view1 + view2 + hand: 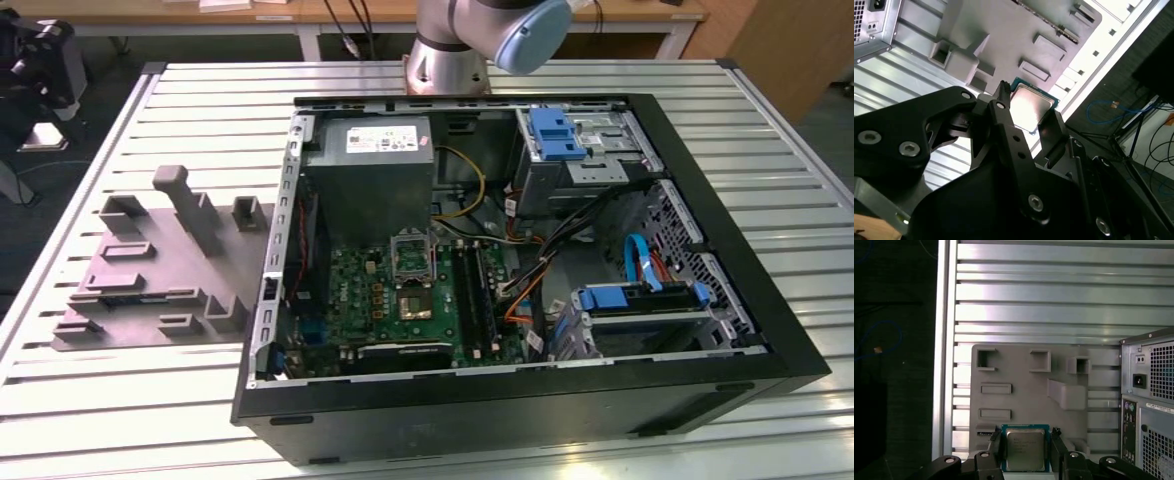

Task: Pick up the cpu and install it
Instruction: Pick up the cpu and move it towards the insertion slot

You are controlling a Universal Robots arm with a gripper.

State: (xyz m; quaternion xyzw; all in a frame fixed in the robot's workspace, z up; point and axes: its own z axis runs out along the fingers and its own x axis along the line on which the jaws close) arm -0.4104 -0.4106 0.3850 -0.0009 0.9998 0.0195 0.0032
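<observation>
Black angular fingers (1056, 450) clamp the flat, square, silvery-topped cpu (1025, 449) by its edges.

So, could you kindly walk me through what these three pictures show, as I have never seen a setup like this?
It is one robot arm standing at a slatted metal table. The exterior view looks down from a camera off the arm. It shows an open computer case with its green circuit board, and a grey moulded tray beside the case on the exterior view's left. The two wrist views come from cameras riding on the arm, looking past its black gripper. Its two fingers clamp a small square cpu chip with a silvery top, held in the air above the tray.
</observation>
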